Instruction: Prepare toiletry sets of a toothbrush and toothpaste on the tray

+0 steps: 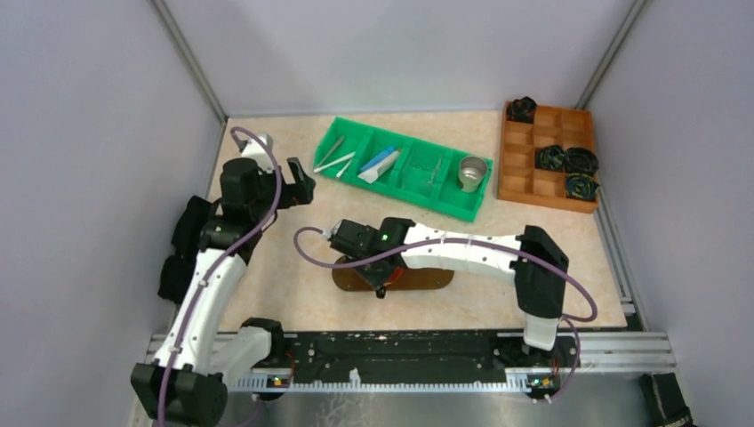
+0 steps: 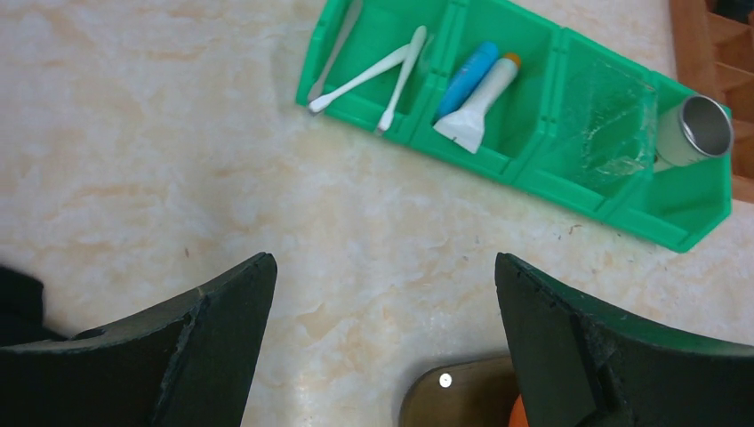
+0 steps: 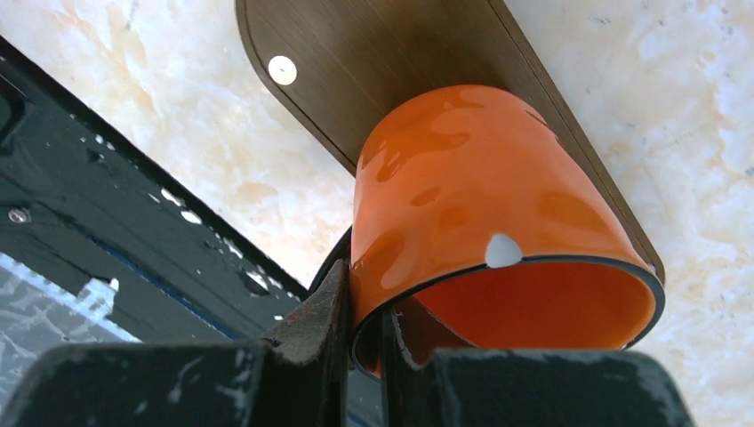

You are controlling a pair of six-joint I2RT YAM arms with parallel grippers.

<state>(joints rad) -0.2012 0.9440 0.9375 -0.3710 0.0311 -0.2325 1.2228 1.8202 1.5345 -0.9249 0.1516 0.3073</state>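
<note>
Tray (image 1: 431,279) mostly hidden under right arm (image 1: 462,252); clear bin item (image 2: 613,124) unidentifiable

- The top external view looks steeply down from high at the near edge, taking in the whole tabletop (image 1: 267,294).
- The left wrist view faces down and forward, at mid height, toward the green bin (image 2: 685,209).
- The right wrist view sits very close over the tray (image 3: 373,53), whose rounded end shows in all three views.

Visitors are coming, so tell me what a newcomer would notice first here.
The orange cup stands out, pinched by its rim in the right hand over the dark tray, centre front. Farther back, the bright green bin holds toothbrushes and tubes.
</note>
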